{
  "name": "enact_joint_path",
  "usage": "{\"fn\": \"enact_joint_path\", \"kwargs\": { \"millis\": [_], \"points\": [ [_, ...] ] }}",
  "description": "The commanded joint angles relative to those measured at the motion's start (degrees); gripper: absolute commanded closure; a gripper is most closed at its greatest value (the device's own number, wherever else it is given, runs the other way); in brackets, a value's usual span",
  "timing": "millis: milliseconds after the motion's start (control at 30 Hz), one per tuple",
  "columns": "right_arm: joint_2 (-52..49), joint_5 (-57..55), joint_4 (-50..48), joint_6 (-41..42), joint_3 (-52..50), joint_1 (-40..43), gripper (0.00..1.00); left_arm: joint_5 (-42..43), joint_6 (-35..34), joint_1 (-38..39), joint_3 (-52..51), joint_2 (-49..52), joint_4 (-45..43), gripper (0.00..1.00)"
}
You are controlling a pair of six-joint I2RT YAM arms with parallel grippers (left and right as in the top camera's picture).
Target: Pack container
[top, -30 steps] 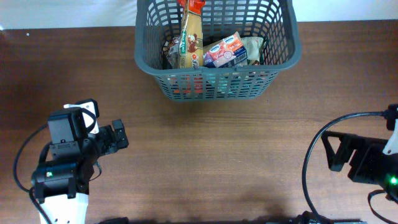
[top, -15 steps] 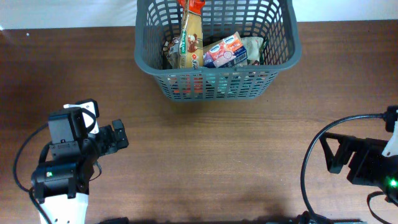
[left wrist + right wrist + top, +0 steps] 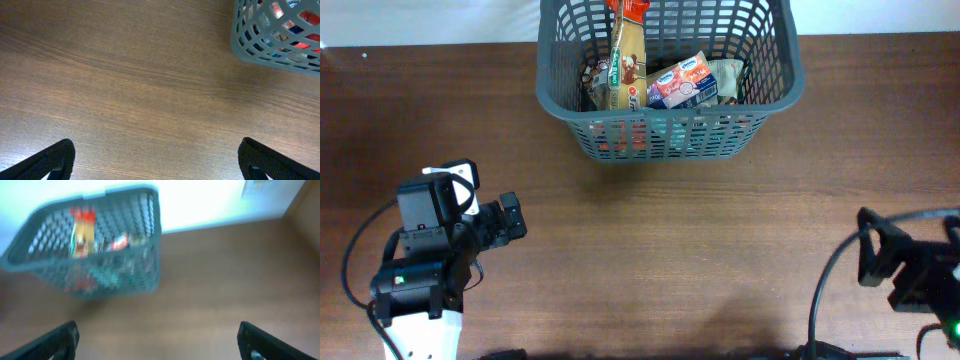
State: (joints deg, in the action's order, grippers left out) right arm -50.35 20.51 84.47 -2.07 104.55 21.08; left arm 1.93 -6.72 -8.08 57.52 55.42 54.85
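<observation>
While snack packs (image 3: 682,85) lie in the container (image 3: 665,135), left gripper (image 3: 155,155) and right gripper (image 3: 157,335) gape wide, empty

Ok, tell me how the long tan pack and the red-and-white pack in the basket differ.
Colour: the long tan pack has green and brown print; the red-and-white pack has blue marks. Shape: the tan pack is long and narrow, the red-and-white pack shorter and squarer. Place: the tan pack sits left of the red-and-white pack. Both lie inside the grey basket.
</observation>
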Motion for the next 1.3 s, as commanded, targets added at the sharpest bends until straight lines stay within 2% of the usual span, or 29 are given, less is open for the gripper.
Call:
{"fn": "enact_joint_path", "kwargs": {
  "millis": [0,133,200,300,533,833,967,1167,1267],
  "points": [
    [5.1,-4.9,-7.8,-0.8,-6.6,-1.6,0.01,-0.4,-0.1,-0.3,-0.2,-0.5,0.0,0.01],
    [11.6,-4.9,-20.5,-2.2,-18.8,-3.3,0.01,-0.4,-0.1,-0.3,-0.2,-0.5,0.1,0.01],
    [17.0,-5.0,-31.4,-2.2,-30.0,-5.9,0.01,-0.4,-0.1,-0.3,-0.2,-0.5,0.0,0.01],
    [21.8,-4.9,-42.2,-2.2,-40.4,-8.5,0.01,-0.4,-0.1,-0.3,-0.2,-0.5,0.0,0.01],
    [29.7,-5.6,-61.3,-2.2,-60.5,-12.5,0.01,-0.4,-0.1,-0.3,-0.2,-0.5,0.1,0.01],
    [39.5,-9.7,-73.5,-2.2,-78.6,-13.6,0.01,-0.4,-0.1,-0.3,-0.2,-0.5,0.0,0.01],
    [42.1,-11.0,-74.3,-2.3,-82.2,-13.6,0.01,-0.4,-0.1,-0.3,-0.2,-0.5,0.0,0.01],
    [45.5,-11.1,-76.1,-9.2,-88.9,-13.6,0.01,-0.4,-0.1,-0.3,-0.2,-0.5,0.0,0.01],
    [47.3,-11.1,-76.6,-9.3,-91.2,-13.6,0.01,-0.4,-0.1,-0.3,-0.2,-0.5,0.1,0.01]
  ]
}}
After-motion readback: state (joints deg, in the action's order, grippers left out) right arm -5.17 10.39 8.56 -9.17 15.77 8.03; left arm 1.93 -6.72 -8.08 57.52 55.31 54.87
